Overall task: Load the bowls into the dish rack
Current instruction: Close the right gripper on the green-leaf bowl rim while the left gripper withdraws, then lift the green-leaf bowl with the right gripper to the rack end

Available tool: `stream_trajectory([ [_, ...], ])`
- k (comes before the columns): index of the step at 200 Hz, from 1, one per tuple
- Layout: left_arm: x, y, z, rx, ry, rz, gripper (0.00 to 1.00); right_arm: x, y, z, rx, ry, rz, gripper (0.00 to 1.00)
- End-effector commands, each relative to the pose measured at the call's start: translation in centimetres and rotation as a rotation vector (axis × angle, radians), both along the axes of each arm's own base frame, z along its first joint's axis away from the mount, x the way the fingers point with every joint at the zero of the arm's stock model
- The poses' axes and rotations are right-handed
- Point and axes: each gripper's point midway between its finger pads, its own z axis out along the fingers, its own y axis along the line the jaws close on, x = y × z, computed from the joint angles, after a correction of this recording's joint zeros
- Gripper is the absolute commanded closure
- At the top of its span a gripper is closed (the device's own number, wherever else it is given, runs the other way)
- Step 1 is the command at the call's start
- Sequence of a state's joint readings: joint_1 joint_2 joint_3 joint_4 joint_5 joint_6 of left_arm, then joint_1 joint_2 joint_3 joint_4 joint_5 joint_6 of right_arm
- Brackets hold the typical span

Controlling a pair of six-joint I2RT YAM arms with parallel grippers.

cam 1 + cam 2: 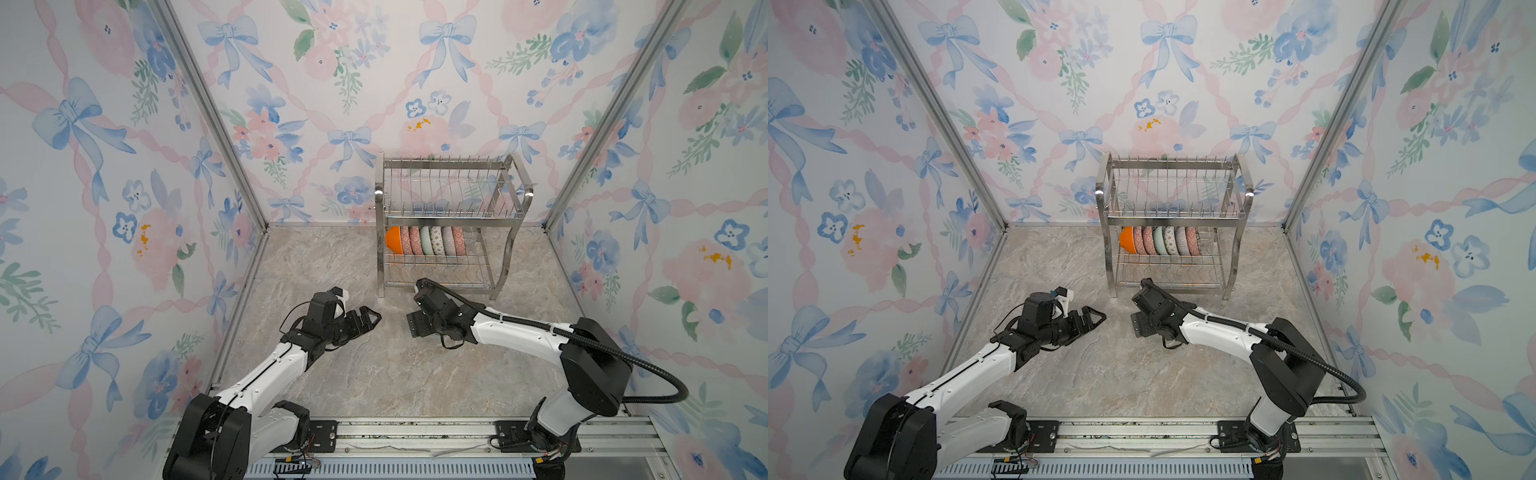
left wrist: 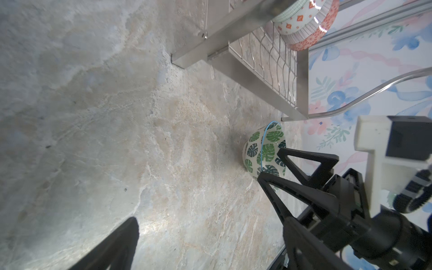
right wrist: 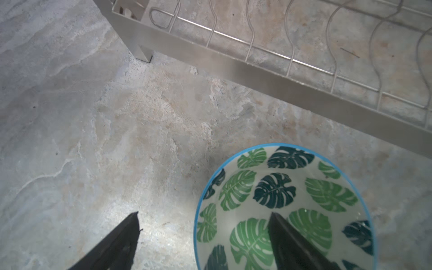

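One leaf-print bowl [image 3: 275, 194] sits mouth-up on bench [image 3: 70, 140] near dish rack [image 1: 444, 216] front; right tool [image 3: 204, 213] apart, one finger inside, one outside. Other bowls [image 1: 435, 241] stand on edge, row along lower tier. Left tool [image 1: 372, 318] apart, empty.

Dish rack [image 1: 1173, 216] at back wall [image 1: 1100, 83]. Bowls [image 1: 1160, 241] on edge in its lower tier, orange bowl [image 1: 1126, 240] at left end. Left arm [image 1: 967, 370] and right arm [image 1: 1217, 332] low in front.

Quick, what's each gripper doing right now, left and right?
Left gripper: open, empty.
Right gripper: open, straddling the rim of the green-leaf bowl, not clamped on it.
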State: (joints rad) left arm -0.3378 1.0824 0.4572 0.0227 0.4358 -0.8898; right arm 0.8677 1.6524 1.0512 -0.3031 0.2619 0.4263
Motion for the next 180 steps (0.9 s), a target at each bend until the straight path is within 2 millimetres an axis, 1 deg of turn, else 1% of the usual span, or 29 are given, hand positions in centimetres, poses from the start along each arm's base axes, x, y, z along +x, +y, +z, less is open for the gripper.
stream_trajectory([
  [1, 0.7, -0.2, 2.0, -0.107, -0.067, 0.045, 0.02, 0.2, -0.5, -0.8, -0.067, 0.012, -0.038, 0.18],
  [30, 0.5, 0.0, 1.8, -0.105, -0.070, 0.054, 0.02, 0.3, -0.6, -1.7, -0.116, 0.034, -0.035, 0.29],
  [44, 0.6, -0.1, 1.7, -0.106, -0.067, 0.051, 0.02, 0.2, -0.6, -2.3, -0.126, 0.045, -0.033, 0.38],
  [72, 0.7, -0.3, 1.7, -0.104, -0.062, 0.046, 0.02, 0.0, -0.5, -3.3, -0.142, 0.064, -0.027, 0.47],
  [86, 0.7, -0.4, 1.7, -0.096, -0.065, 0.044, 0.02, -0.1, -0.4, -3.6, -0.147, 0.072, -0.019, 0.55],
  [103, 0.8, -0.6, 1.8, -0.087, -0.069, 0.040, 0.02, -0.3, -0.6, -3.9, -0.160, 0.080, -0.011, 0.60],
  [116, 0.8, -0.8, 1.8, -0.077, -0.068, 0.034, 0.02, -0.3, -0.6, -3.9, -0.164, 0.079, -0.003, 0.67],
  [128, 0.9, -1.0, 1.8, -0.066, -0.070, 0.028, 0.02, -0.3, -0.7, -3.8, -0.170, 0.079, 0.003, 0.71],
  [146, 0.8, -1.6, 1.8, -0.049, -0.076, 0.015, 0.02, -0.3, -0.9, -3.4, -0.173, 0.078, 0.014, 0.82],
  [162, 0.9, -2.1, 2.3, -0.038, -0.093, 0.008, 0.02, -0.4, -1.2, -2.8, -0.162, 0.072, 0.030, 0.88],
  [180, 1.0, -2.6, 2.9, -0.037, -0.110, 0.003, 0.02, -0.4, -1.6, -1.8, -0.129, 0.060, 0.038, 0.92],
])
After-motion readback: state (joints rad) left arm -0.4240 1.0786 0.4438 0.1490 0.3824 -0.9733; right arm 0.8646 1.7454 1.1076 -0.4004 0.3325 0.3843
